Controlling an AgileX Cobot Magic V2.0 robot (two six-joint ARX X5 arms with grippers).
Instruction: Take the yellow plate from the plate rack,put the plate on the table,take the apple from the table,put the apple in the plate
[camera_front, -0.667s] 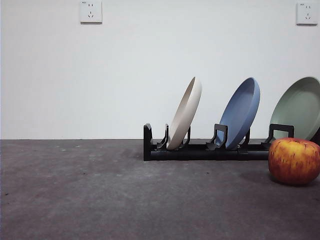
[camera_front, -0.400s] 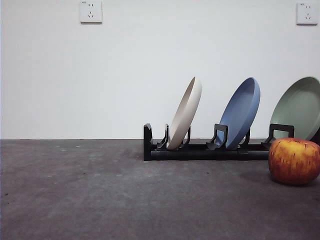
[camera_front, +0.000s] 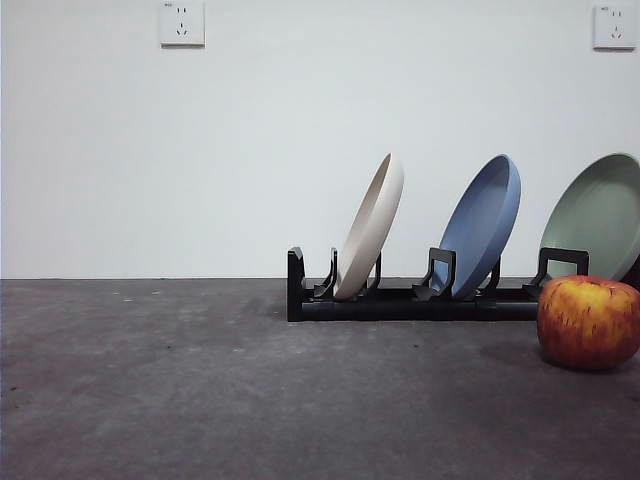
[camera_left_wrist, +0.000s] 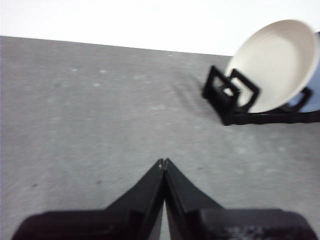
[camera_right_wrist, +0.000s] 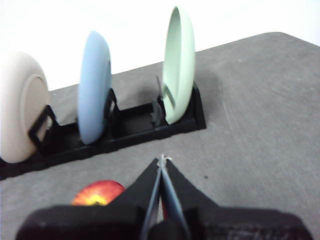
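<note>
The yellow plate looks cream and leans upright in the leftmost slot of the black plate rack. The red and yellow apple rests on the grey table in front of the rack's right end. My left gripper is shut and empty, hovering over bare table well short of the yellow plate. My right gripper is shut and empty, above the table close to the apple. Neither arm appears in the front view.
A blue plate stands in the rack's middle slot and a pale green plate in the right slot. A white wall with two sockets rises behind the table. The table's curved edge lies beyond the green plate.
</note>
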